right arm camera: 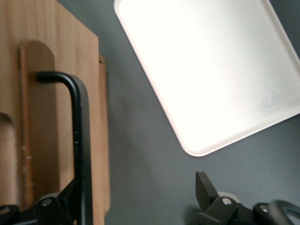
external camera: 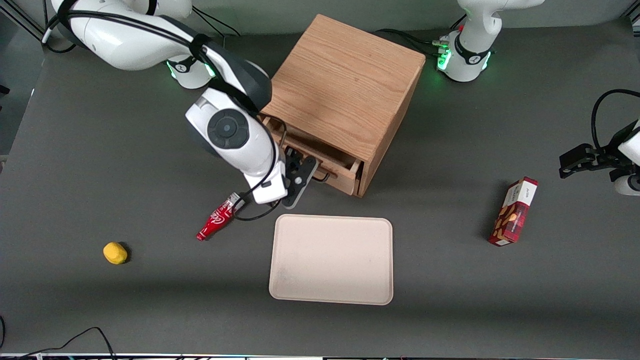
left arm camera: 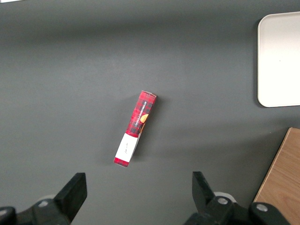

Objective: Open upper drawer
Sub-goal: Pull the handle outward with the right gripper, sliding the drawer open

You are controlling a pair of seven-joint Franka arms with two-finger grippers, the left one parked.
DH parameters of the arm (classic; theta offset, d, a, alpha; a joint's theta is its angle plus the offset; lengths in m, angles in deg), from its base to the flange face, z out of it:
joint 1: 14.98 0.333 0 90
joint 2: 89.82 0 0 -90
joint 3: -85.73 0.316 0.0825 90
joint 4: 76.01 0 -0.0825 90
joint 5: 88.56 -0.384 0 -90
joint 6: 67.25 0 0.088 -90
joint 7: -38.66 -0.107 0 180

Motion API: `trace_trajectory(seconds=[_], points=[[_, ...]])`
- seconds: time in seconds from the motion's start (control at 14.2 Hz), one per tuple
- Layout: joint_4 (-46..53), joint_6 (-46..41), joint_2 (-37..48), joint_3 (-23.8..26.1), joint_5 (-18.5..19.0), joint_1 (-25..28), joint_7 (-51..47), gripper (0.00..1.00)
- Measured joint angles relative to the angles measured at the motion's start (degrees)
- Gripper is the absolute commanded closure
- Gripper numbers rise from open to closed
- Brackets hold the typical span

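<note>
- the gripper (external camera: pixel 298 176) sits right at the front of the cabinet (external camera: pixel 345 85), at the level of the upper drawer (external camera: pixel 320 162), which already stands a little way out of the cabinet face.
- in the right wrist view the black handle (right arm camera: pixel 80 140) runs as a long bar along the drawer front, with one bent end going into the wood; one finger (right arm camera: pixel 61 206) lies against the bar and the other finger (right arm camera: pixel 208 194) stands well apart over bare table. so the jaws are wide open and hold nothing; the handle is at the one finger, not centred between the two.
- the relation the move turns on, as i judge it: the handle's long axis lies along the drawer front, and the drawer slides out toward the tray (external camera: pixel 331 259). the gripper would need to straddle or hook the bar, then pull along that line.
- the working arm is plainly the nearer one; its wrist hangs over the drawer front.
- what each view adds: the front view shows the drawer partly out and the tray lying near in the pull path, but the arm hides most of the handle there. the right wrist view shows the finger against the bar, yet not how far the drawer is out.
- the left wrist view shows only a red box (left arm camera: pixel 135 129), toward the parked arm's end, the tray's corner and a corner of the cabinet.
- a red bottle (external camera: pixel 218 218) lies just beside the wrist, nearer the front camera.
</note>
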State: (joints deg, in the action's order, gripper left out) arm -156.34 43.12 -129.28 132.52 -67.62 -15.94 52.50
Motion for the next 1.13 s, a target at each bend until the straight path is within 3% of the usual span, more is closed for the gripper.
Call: trace_trajectory(seconds=[0.49,0.78,1.13], points=[[4.7,1.3,0.0,-7.2,-0.2,-0.5,5.5,0.0],[5.6,6.8,0.0,-11.7,-0.5,-0.7,6.1,0.0],[6.1,11.0,-0.1,-16.5,-8.7,-1.1,7.5,0.0]])
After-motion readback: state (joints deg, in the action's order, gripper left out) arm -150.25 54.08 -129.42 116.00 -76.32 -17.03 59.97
